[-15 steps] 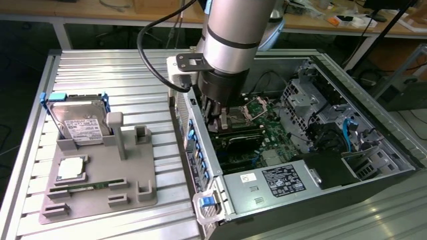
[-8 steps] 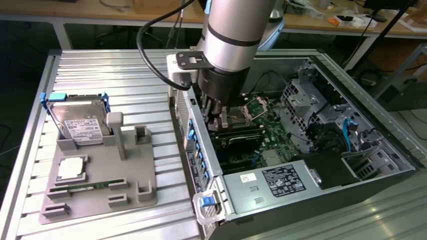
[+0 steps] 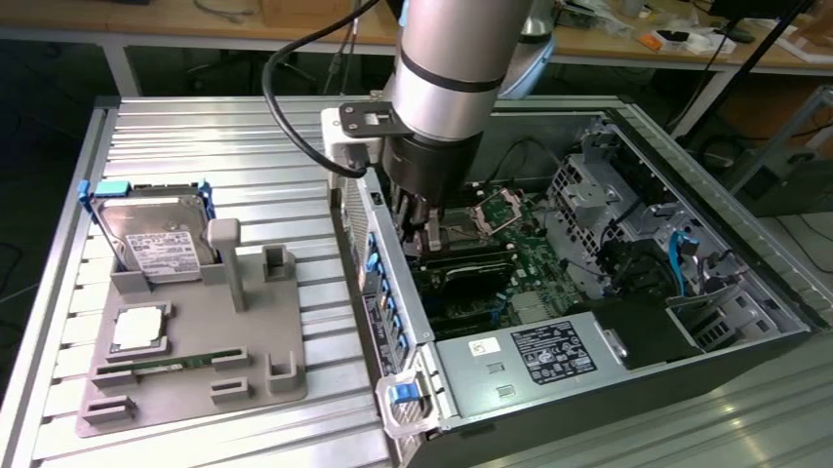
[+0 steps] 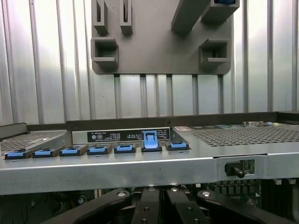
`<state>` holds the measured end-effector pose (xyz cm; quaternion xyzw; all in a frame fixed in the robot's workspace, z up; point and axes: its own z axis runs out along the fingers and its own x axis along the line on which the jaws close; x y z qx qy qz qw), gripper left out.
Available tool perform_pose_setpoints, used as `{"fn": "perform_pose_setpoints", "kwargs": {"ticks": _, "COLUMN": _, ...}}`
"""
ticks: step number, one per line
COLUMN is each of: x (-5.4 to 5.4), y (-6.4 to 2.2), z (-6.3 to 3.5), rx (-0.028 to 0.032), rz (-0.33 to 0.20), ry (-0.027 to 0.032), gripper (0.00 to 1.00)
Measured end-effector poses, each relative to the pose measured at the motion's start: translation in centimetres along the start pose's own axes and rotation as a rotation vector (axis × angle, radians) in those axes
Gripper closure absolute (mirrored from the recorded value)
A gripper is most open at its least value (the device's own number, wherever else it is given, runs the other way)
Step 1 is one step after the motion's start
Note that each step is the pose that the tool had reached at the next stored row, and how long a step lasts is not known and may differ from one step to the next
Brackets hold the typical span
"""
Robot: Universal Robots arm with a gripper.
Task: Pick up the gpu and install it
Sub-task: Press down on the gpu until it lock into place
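The pincer (image 3: 423, 244) is closed, inside the grey metal case (image 3: 521, 390) over the green board (image 3: 528, 244); whether it clamps the gpu is unclear.

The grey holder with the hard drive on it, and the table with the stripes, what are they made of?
The grey holder looks like matte plastic, maybe printed: dull, even grey with chunky blocky posts and no shine. The table looks like bare metal, probably aluminium: silvery ribbed slats that catch the light. The hard drive seems to have a shiny metal shell with a white paper label.

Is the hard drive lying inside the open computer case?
No. In the exterior view the hard drive stands in the grey holder on the table, outside the computer case.
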<state>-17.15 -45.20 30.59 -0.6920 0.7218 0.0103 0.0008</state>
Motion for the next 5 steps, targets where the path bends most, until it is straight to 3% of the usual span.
{"fn": "perform_pose_setpoints", "kwargs": {"ticks": 2, "x": -0.1, "y": -0.79, "z": 0.00, "rx": 0.0001, "rz": 0.000, "ry": -0.0002, "gripper": 0.89}}
{"fn": "perform_pose_setpoints", "kwargs": {"ticks": 3, "x": -0.1, "y": -2.46, "z": -0.03, "rx": 0.0000, "rz": 0.000, "ry": -0.0001, "gripper": 0.89}}
{"fn": "perform_pose_setpoints", "kwargs": {"ticks": 5, "x": -0.1, "y": -2.64, "z": -0.03, "rx": -0.0010, "rz": 0.000, "ry": 0.0000, "gripper": 0.89}}
